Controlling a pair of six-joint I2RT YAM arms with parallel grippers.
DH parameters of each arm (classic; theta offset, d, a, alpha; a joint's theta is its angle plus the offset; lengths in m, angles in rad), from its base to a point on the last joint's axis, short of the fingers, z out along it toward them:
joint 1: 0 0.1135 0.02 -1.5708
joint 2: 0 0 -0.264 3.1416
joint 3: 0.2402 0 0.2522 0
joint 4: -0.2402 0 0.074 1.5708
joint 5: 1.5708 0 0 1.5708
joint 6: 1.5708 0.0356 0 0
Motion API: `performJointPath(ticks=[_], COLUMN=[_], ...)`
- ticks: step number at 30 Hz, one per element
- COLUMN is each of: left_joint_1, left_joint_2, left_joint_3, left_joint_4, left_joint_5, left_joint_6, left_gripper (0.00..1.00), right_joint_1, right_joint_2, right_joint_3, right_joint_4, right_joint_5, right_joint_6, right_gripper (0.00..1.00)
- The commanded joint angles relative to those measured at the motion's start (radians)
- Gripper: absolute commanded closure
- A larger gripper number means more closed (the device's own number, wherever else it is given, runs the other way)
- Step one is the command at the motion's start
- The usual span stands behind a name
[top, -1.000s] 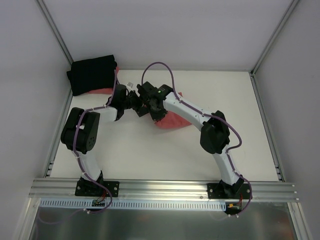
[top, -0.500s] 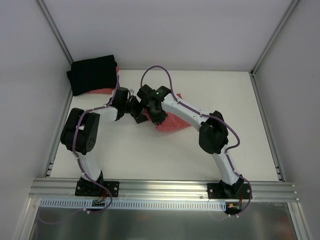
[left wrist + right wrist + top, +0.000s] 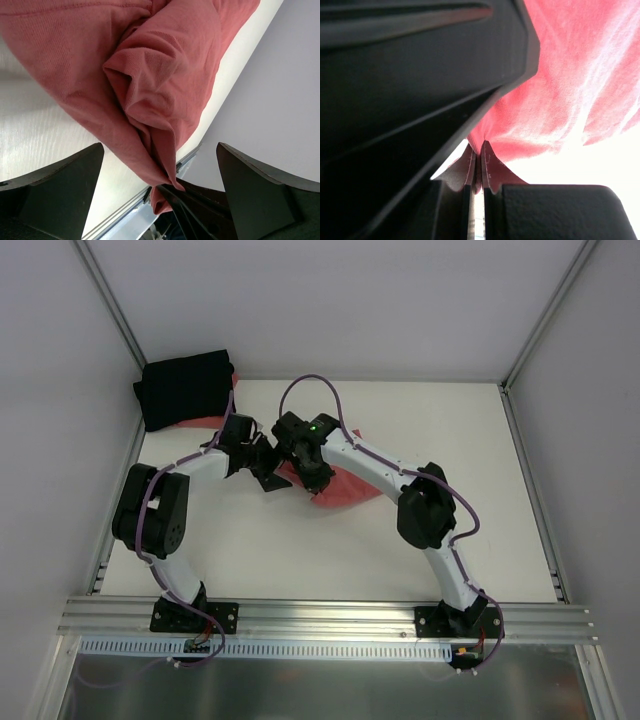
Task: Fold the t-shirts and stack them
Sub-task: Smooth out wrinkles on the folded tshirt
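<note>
Coral-red t-shirt [image 3: 345,488] bunched mid-way across the white table [image 3: 450,460]. Right arm arcs forward and left; right gripper [image 3: 477,152] jaws pinched tight on a fold of it. Left arm bent inward, left gripper [image 3: 266,470] just beside, jaws spread wide, facing the cloth. Black t-shirt [image 3: 185,390] folded, far-left corner.

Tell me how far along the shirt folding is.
Done: the black t-shirt sits folded at the far left corner. In hand: the right gripper pinches the bunched coral-red t-shirt mid-table, while the left gripper stands open beside it. Remaining: flattening and folding the coral-red shirt, then stacking it with the black one.
</note>
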Motion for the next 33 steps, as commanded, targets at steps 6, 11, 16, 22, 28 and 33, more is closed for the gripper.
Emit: performJointPath(ticks=[6, 11, 16, 22, 28, 33], left_joint_1=[-0.031, -0.035, -0.045, -0.072, -0.101, -0.132], left_joint_2=[-0.064, -0.061, -0.067, -0.064, -0.056, -0.032], left_joint_3=[0.020, 0.026, 0.014, -0.012, -0.027, -0.003], left_joint_4=[-0.088, -0.116, -0.118, -0.055, -0.013, -0.007], left_joint_5=[0.116, 0.116, 0.113, 0.108, 0.101, 0.101], left_joint_6=[0.039, 0.039, 0.016, -0.033, -0.088, -0.110], left_gripper=[0.01, 0.01, 0.01, 0.01, 0.01, 0.01], right_joint_1=[-0.022, -0.022, -0.022, -0.022, -0.022, -0.022], right_joint_2=[0.006, 0.006, 0.011, 0.014, 0.017, 0.019], right_joint_3=[0.031, 0.031, 0.034, 0.036, 0.039, 0.039], right_joint_4=[0.098, 0.101, 0.104, 0.107, 0.104, 0.108], right_joint_5=[0.041, 0.044, 0.044, 0.041, 0.043, 0.040], right_joint_6=[0.022, 0.025, 0.028, 0.033, 0.030, 0.030], right_gripper=[1.00, 1.00, 1.00, 1.00, 1.00, 1.00])
